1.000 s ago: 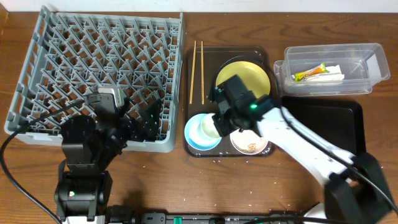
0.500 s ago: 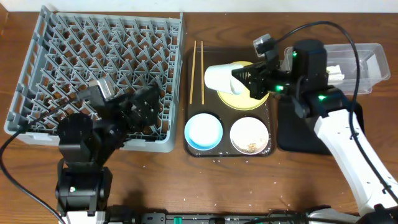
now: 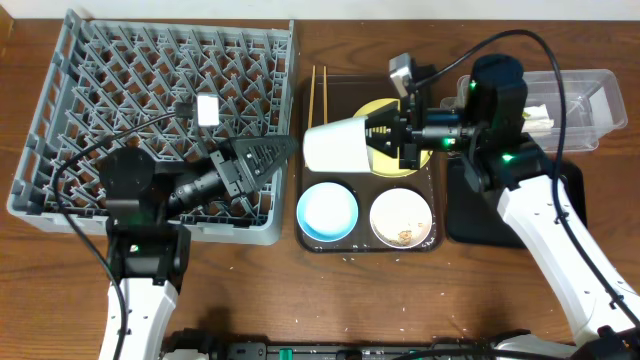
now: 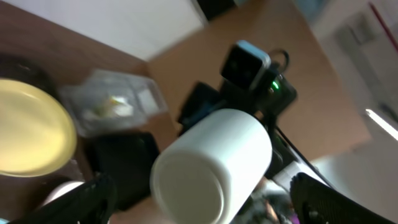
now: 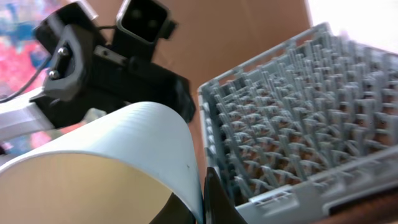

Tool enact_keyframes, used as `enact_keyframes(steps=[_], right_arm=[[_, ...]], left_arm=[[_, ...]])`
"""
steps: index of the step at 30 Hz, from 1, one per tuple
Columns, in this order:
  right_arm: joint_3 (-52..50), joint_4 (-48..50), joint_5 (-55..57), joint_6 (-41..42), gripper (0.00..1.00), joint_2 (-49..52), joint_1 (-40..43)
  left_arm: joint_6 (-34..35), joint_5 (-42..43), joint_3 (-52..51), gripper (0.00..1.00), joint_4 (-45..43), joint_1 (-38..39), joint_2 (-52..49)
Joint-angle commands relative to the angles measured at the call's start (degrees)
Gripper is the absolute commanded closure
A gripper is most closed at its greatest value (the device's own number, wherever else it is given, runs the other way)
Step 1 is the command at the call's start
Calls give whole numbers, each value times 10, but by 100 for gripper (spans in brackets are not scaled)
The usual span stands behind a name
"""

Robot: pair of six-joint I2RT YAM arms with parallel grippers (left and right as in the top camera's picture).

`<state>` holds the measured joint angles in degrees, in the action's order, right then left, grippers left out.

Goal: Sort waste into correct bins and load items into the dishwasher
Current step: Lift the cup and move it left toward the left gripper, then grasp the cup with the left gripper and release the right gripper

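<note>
My right gripper is shut on the rim of the small white cup and holds it on its side above the left part of the brown tray. In the right wrist view a finger pinches the cup's wall. My left gripper is open at the dishwasher rack's right edge and points at the cup. The cup's base lies just in front of its fingers. The yellow plate, light blue bowl, white bowl and chopsticks lie on the tray.
The brown serving tray sits right of the rack. The clear tub at the back right holds the white wrapper and the sachet. The black tray lies in front of it. Crumbs lie in the white bowl.
My right gripper lifted the cup off the tray and has carried it left towards the rack. My left arm has swung right, its open jaws now facing the cup.
</note>
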<state>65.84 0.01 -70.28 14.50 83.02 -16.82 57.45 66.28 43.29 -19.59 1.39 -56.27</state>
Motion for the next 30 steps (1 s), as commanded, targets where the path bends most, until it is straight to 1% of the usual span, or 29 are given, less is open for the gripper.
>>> enact_keyframes(steps=[1,8,10,12,14,18,19,20,22,24,27,30], right_arm=[[6,19,-29,22,99,0,-28],[6,67,-28,22,99,0,-68],[6,67,-23,22,99,1,-71],[6,67,-22,22,99,1,-72],[6,66,-22,22,99,1,-72],[6,66,-22,28,99,1,-72],[6,66,-22,29,96,1,-72],[6,66,-22,29,86,1,-72],[6,66,-22,29,60,1,-72],[6,66,-22,29,38,1,-70],[6,62,-12,42,1,1,-54],[6,40,27,60,1,1,-23]], left_arm=[[57,83,12,13,-28,21,-15],[57,103,12,16,-28,61,-21],[57,103,12,21,-28,61,-21],[57,102,12,29,-28,61,-21],[57,102,12,36,-28,61,-21],[56,94,12,46,-29,61,-21],[55,90,12,47,-29,61,-21],[54,87,12,49,-31,61,-21],[52,82,12,54,-41,61,-21],[46,78,12,60,-49,58,-21],[15,79,12,65,-48,44,-21],[-2,79,12,66,-33,20,-21]])
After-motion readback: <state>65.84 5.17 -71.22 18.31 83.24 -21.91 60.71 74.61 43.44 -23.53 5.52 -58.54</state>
